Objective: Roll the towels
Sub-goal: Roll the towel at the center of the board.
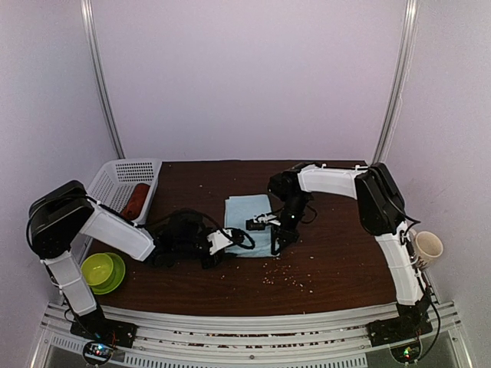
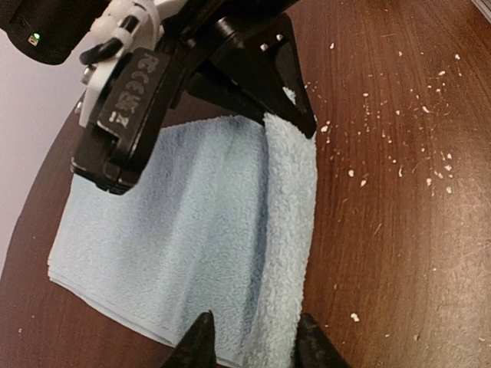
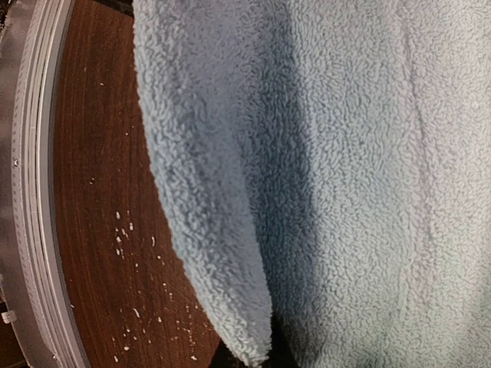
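Our left fingers (image 2: 255, 346) stand on either side of the left end of a fold (image 2: 288, 230), the turned-over edge of the pale blue towel (image 2: 184, 222). They are apart with the thick cloth between them, and we cannot tell whether they already pinch it. The rest of the towel lies flat on the counter (image 2: 399, 245), spreading away behind and to the right of these fingers.

At the right end of the same fold our right fingers (image 2: 295, 115) are closed on the cloth, with a tuft showing at their tips. We judge that both ends are taken so the roll can turn evenly along its length instead of twisting. Only the first turn is made, so most of the rolling lies ahead.

In front of the towel and the right fingers, pale crumbs (image 2: 399, 107) dot the dark wooden counter. Well to the left of the left fingers sits a green bowl (image 1: 103, 270). Beyond it a white basket (image 1: 115, 172) holds the rust-red towel (image 1: 138, 199), a compact bundle that is probably rolled already. Far to the right of the right fingers a cup (image 1: 428, 247) perches past the counter's edge. Pale walls (image 1: 245, 77) with metal uprights (image 1: 103, 84) close the space behind.
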{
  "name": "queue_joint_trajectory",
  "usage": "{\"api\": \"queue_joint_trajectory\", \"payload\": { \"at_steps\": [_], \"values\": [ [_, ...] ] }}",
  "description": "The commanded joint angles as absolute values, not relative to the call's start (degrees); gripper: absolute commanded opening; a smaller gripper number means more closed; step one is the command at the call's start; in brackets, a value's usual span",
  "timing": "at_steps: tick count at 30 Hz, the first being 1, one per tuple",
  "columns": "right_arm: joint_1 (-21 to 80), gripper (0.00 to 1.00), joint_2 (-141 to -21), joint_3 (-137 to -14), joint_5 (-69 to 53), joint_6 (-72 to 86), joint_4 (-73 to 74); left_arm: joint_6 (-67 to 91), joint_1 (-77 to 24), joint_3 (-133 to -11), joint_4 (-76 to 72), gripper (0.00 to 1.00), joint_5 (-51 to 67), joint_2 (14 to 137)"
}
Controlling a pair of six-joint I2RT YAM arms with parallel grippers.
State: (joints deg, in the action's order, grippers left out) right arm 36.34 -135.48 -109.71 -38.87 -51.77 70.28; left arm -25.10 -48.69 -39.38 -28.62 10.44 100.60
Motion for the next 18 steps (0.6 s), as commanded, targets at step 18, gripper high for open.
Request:
{"api": "queue_joint_trajectory", "payload": {
  "at_steps": [18],
  "values": [
    [33.8,0.13,-138.7,-114.2,-38.6,-45.4,70.0,-17.7,-45.1,-42.9,-31.1,0.18,14.9,107.6]
  ]
}}
